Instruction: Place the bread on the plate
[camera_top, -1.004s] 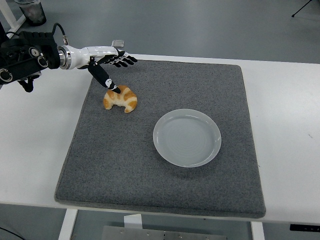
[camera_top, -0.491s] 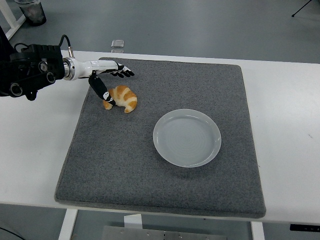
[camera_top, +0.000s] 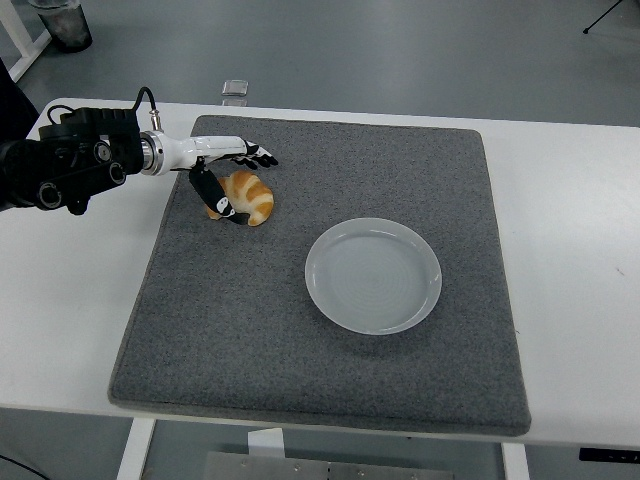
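Change: over the last second the left hand (camera_top: 228, 178) has sunk onto the bread (camera_top: 244, 197), so a grasp looks about to begin.
Left hand: fingers stretched out over the bread's far side, thumb at its near side, not yet closed.
Bread: on the grey mat (camera_top: 300, 340), left of the empty plate (camera_top: 373, 274), well apart from it.
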